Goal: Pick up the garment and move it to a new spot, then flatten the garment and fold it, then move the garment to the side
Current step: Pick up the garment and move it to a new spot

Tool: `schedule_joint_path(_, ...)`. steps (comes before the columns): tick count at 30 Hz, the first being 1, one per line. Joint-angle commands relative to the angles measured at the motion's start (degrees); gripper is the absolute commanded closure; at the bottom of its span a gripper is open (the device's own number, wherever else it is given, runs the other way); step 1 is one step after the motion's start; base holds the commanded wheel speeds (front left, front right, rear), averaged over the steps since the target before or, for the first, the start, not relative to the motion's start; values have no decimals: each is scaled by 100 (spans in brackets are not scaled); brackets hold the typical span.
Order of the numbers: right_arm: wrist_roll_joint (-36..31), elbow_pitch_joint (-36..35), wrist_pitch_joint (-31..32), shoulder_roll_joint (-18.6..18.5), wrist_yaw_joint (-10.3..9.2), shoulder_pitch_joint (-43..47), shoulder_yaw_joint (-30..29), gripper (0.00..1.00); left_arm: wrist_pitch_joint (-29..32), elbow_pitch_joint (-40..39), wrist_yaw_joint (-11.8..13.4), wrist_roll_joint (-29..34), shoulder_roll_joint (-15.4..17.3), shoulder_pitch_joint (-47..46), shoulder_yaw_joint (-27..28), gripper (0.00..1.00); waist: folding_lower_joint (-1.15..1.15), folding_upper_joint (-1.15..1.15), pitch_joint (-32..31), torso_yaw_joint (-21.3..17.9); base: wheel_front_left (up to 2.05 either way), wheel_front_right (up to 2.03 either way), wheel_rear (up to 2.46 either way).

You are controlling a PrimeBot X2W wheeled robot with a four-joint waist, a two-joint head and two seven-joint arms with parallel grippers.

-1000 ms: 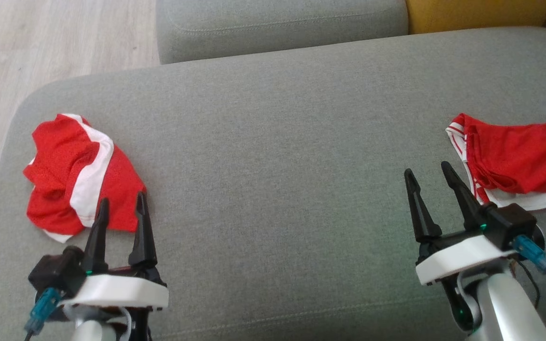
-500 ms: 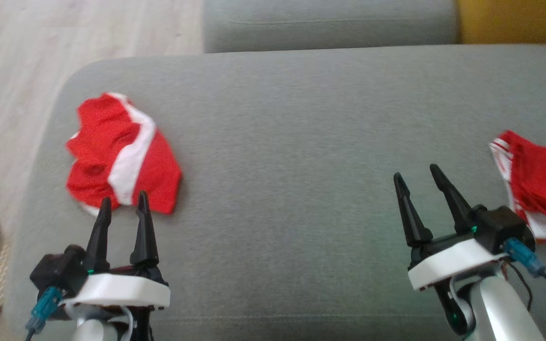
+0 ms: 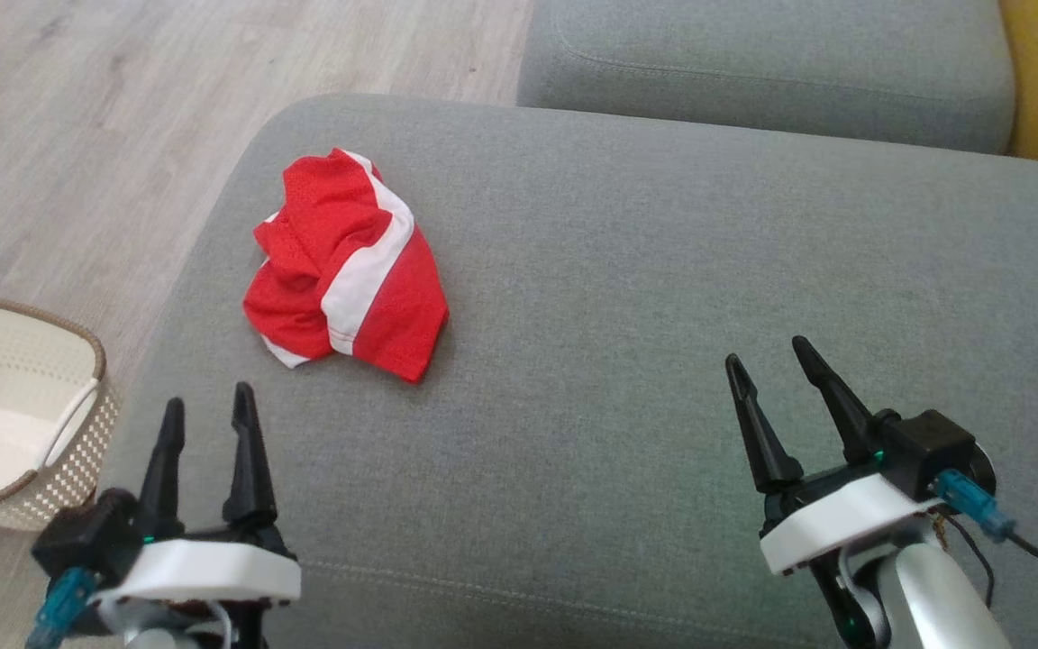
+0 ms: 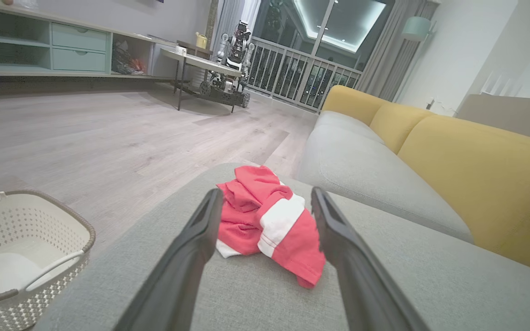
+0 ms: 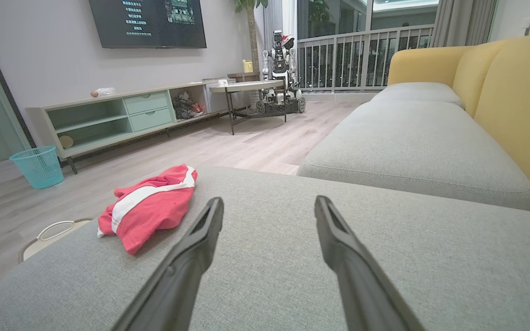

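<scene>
**A:** Turning leftward, the head camera is shifting the whole scene since the earlier frame; a basket (image 3: 77, 442) is coming into view at left.

**B:** So the robot is now facing its target?

**A:** Seemingly. The left tool (image 3: 209, 398) is standing open and empty. The garment (image 3: 348, 270) is lying crumpled, red with a white band, untouched on the sofa cushion (image 3: 618, 270) ahead. The right tool (image 3: 767, 351) is likewise gaping, well apart.

The garment (image 3: 345, 266) is red mesh with a broad white stripe and white hem. It is crumpled in a loose heap and lies on the grey cushion (image 3: 627, 297) near its far left corner.
</scene>
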Motion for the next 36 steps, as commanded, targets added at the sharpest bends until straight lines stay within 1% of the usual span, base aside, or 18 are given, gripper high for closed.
schedule_joint_path(1,53,-189,-2,24,-2,-114,147,0,-29,-188,-40,50,16,-241,256,0,0,0,19,3,0,0,0)
schedule_joint_path(5,16,-271,50,24,-2,-174,202,0,-29,-192,-105,44,16,-378,526,0,0,0,155,-88,0,0,0)
schedule_joint_path(9,-110,-473,172,24,-2,-315,189,0,-29,12,-387,69,67,-739,802,0,0,0,474,-231,0,0,0)
schedule_joint_path(12,-249,-706,289,24,-2,-460,152,0,134,487,-567,-147,324,-1258,936,0,0,0,830,-348,0,0,0)
schedule_joint_path(16,-396,-1008,429,24,-2,-629,152,0,732,1055,-744,-509,740,-2135,1051,0,0,0,1294,-489,0,0,0)
schedule_joint_path(17,-396,-1008,429,24,-2,-629,152,0,732,1055,-744,-509,740,-2135,1051,0,0,0,1294,-489,0,0,0)
schedule_joint_path(21,-508,-1316,542,24,-2,-832,172,0,1737,1798,-820,-744,1101,-3065,944,0,0,0,1750,-613,0,0,0)
schedule_joint_path(24,-568,-1505,606,24,-2,-968,239,0,2352,2446,-848,-989,1253,-3776,941,0,0,0,2037,-729,0,0,0)
schedule_joint_path(26,-592,-1596,632,24,-2,-1051,286,0,2621,2851,-870,-1112,1330,-4160,929,0,0,0,2183,-807,0,0,0)
schedule_joint_path(31,-582,-1766,651,24,-2,-1197,343,0,2912,3711,-881,-973,1599,-4838,734,0,0,0,2462,-1028,0,0,0)
schedule_joint_path(36,-595,-1738,607,24,-2,-1234,343,0,3027,4512,-866,-902,1686,-5276,619,0,0,0,2583,-1217,0,0,0)
